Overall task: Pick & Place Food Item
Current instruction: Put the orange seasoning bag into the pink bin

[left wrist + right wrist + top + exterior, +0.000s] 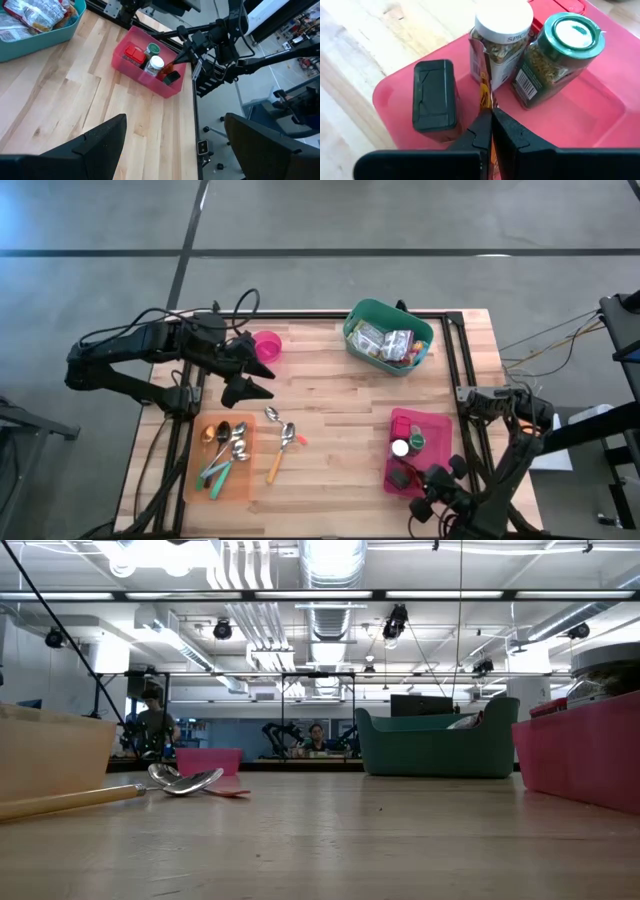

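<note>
One pincer tight on packet.

Your right wrist view cuts the orange packet off at the bottom edge, pinched behind the dark fingers; its print is unreadable. Top edge clips the white-lidded jar, whose label shows only "SPIC". In the high view, the teal bin contents, upper centre, are too small to identify, possibly wrapped snacks.
</note>
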`<state>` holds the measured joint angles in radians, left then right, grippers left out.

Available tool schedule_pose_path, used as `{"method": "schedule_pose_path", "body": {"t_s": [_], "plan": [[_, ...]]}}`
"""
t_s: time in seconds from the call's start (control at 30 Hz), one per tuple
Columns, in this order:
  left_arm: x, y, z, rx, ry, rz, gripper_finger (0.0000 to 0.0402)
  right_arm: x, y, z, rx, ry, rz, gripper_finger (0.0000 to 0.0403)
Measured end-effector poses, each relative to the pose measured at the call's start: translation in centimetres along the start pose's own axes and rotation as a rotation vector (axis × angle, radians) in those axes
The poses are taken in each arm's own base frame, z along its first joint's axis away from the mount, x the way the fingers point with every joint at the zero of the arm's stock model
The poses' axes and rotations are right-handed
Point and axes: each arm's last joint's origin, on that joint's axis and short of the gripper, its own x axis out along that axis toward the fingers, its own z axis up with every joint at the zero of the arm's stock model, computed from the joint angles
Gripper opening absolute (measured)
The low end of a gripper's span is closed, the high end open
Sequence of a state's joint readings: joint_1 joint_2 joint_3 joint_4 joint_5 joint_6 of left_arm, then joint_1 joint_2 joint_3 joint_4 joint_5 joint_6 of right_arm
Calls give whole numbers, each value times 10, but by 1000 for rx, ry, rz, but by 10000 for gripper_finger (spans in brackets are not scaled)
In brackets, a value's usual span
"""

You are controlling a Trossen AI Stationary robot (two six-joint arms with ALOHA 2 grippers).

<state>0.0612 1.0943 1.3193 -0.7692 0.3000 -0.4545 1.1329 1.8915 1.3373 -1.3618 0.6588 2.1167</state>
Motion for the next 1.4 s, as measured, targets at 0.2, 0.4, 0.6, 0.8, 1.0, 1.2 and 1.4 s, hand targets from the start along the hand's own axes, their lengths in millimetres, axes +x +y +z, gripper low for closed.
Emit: {"method": "schedule_pose_path", "body": {"t_s": [0.2,0.4,0.6,0.8,1.0,1.2,1.4], "plan": [[0,-2,3,10,-30,-15,341,-6,-2,-1,-11,-51,53,8],[0,-2,4,-2,-37,-19,341,-11,-3,2,-31,-138,125,8],[0,-3,7,-29,-64,-34,341,-10,-6,7,-89,-263,155,8],[0,-5,10,-39,-94,-50,341,4,-15,1,-109,-365,179,8],[-1,-6,13,-52,-125,-69,341,23,-24,-8,-95,-422,210,8],[-1,-7,14,-64,-141,-79,341,33,-34,-14,-134,-454,209,8],[-1,-8,16,-76,-152,-87,341,48,-44,-24,-139,-464,230,8]]}}
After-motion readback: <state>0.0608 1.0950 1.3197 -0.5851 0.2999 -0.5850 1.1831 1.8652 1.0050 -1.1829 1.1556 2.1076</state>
